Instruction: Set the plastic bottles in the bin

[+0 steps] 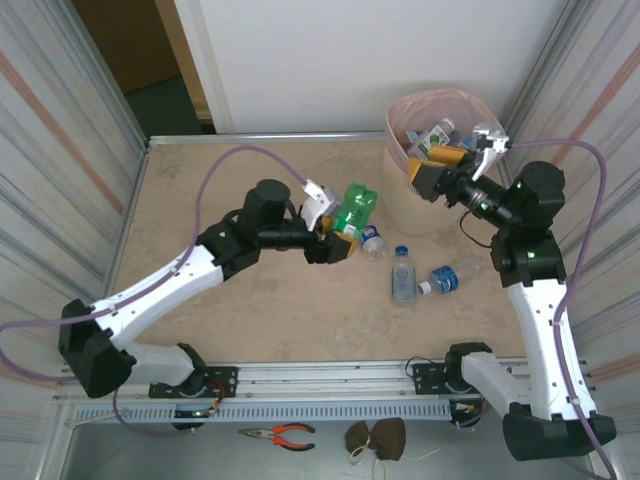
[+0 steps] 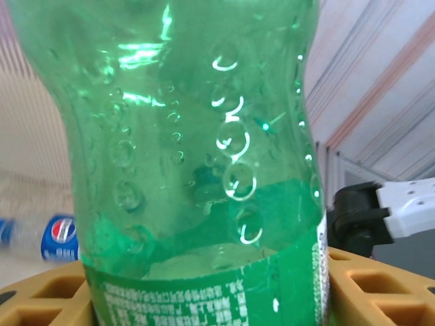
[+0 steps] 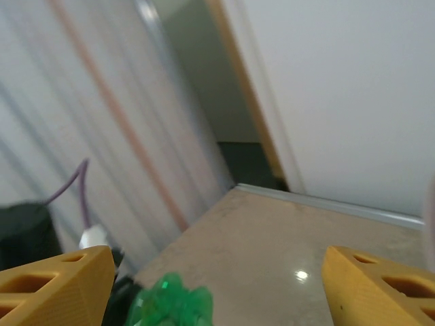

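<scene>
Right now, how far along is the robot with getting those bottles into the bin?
Partly done. Several bottles already sit in the bin. In hand: the left fingers grip a green bottle, not yet at the bin. The right fingers are open and empty near the bin. Left to do: two blue-labelled bottles and a clear bottle lie on the table.

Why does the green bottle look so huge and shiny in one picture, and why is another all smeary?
Left wrist view: the green bottle is very close to the camera, so it looms, with white glints of light on its bumps. Right wrist view: everything is blurred and streaky, with one small glare spot on the table. Top view: sharp, evenly lit.
</scene>
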